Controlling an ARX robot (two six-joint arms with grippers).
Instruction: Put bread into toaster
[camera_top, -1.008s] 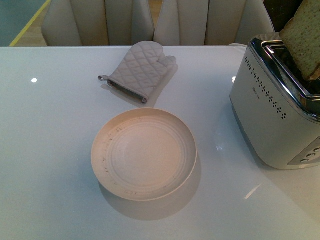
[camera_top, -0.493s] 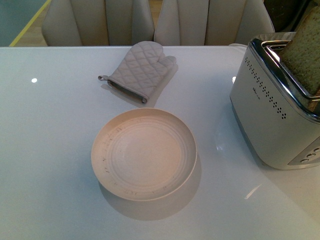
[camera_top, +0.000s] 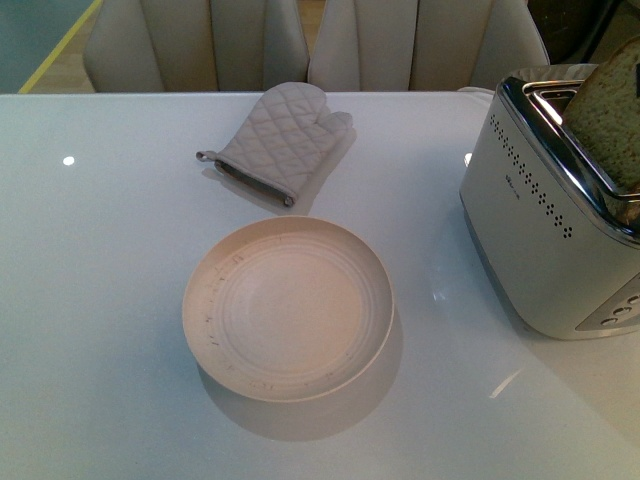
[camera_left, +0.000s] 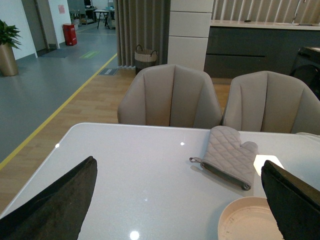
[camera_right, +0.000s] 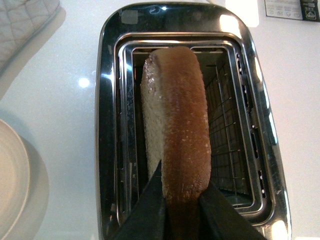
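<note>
bread (camera_right: 175, 125) stands on edge, partway down in toaster (camera_right: 107, 125) slot, top poking out. right gripper (camera_right: 181, 212) pinches its crust end so slice goes in straight. left gripper (camera_left: 180, 200) wide, holds nothing; one gripper seems enough.

Glossy chrome toaster (camera_right: 107, 125); quilted cloth mitt (camera_top: 277, 140)

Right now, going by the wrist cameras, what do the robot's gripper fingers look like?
The left fingers are two broad, matte, near-black wedges that taper to blunt tips, with a slightly rough, fabric-like surface. The right fingers are the same dark colour and taper likewise. No cables, markings or labels show on either pair, and the front view shows neither arm.
</note>
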